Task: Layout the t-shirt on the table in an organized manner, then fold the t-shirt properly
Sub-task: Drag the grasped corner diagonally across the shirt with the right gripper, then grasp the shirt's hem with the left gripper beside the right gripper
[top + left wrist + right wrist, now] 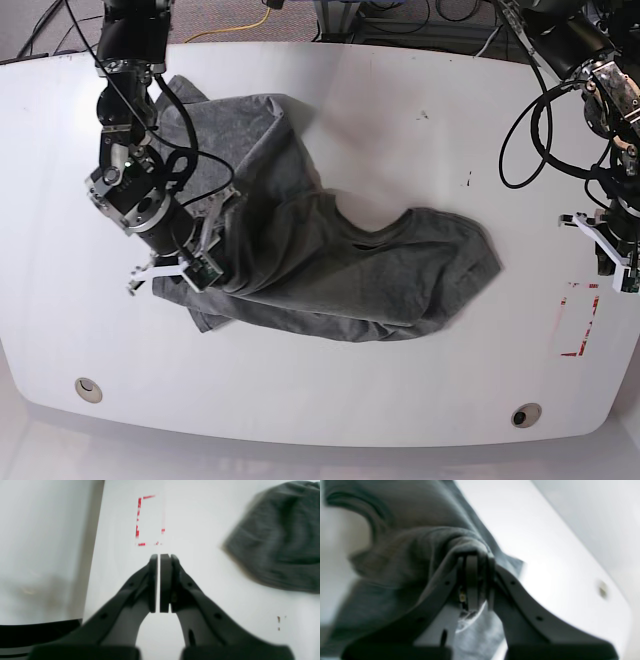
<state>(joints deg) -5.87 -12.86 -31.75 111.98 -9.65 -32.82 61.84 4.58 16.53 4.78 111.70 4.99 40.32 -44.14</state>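
Pinching a fold of the shirt, your right end effector sits mid-left; the cloth spreads crumpled across the table centre. Your left end effector, pressed together and empty, hangs far right, well apart.

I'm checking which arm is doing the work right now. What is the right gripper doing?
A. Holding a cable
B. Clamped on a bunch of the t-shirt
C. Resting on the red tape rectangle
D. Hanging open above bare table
B: in the right wrist view the right gripper is shut on a bunched fold of the grey t-shirt.
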